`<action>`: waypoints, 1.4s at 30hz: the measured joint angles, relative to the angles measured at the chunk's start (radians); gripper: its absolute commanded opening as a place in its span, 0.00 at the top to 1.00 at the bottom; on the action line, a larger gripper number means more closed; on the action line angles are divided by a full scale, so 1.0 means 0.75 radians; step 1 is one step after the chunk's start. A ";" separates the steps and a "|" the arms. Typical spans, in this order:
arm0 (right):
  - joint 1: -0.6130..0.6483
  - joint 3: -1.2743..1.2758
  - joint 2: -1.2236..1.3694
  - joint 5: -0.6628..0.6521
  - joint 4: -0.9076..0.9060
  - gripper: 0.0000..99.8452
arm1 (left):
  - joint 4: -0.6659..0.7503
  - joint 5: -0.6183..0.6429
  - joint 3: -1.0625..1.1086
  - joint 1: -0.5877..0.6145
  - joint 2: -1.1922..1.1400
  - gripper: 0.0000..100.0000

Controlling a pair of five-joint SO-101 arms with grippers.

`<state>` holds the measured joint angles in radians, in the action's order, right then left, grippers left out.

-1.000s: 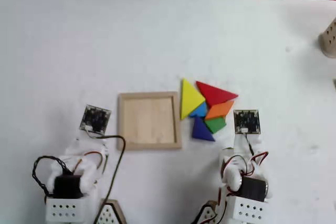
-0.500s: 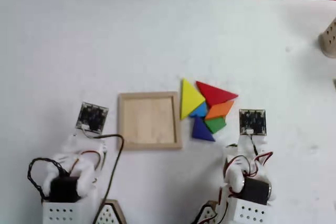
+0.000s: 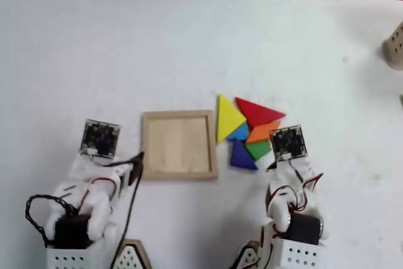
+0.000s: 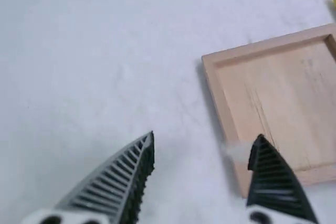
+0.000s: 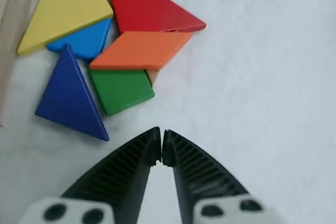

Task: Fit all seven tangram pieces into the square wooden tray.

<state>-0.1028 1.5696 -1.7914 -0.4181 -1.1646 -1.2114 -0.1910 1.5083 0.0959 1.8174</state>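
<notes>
**Both arms sat at the near edge, all pieces outside the tray**

Your left arm was folded low at the near edge of the table, its wrist angled toward the tray. The left gripper was spread wide. One finger hung over bare table and the other over the tray's near corner. You could not tell whether that finger touched the rim.

Your right arm was folded the same way on the other side, pointing at the pieces. The right gripper had its jaws pressed together with nothing between them. Its tips were over bare table, just beside the green piece and the blue triangle.

The tray held nothing. The pieces lay clustered just beside its right edge:
- The yellow triangle was nearest the tray.
- A light blue piece was partly tucked under the yellow triangle.
- The red triangle was farthest from you.
- The orange piece lay between the red triangle and the green piece.
- A tan sliver peeked out beneath the orange piece.
</notes>
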 measured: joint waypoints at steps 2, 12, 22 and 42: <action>0.000 -0.049 -0.002 0.000 0.000 0.98 | 0.008 0.012 0.000 0.002 0.000 0.73; 0.016 -0.266 0.041 0.000 0.000 0.98 | 0.018 0.025 0.016 0.125 -0.002 0.73; 0.245 -0.726 0.824 0.000 0.035 0.98 | 0.276 0.029 -0.035 0.155 -0.563 0.73; 0.282 -1.146 2.089 -0.006 0.587 0.83 | 0.426 0.031 -0.231 0.155 -1.142 0.61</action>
<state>0.1089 0.7104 -0.2248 -0.4227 -0.7242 -0.8922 -0.1680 1.3349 0.2125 0.9613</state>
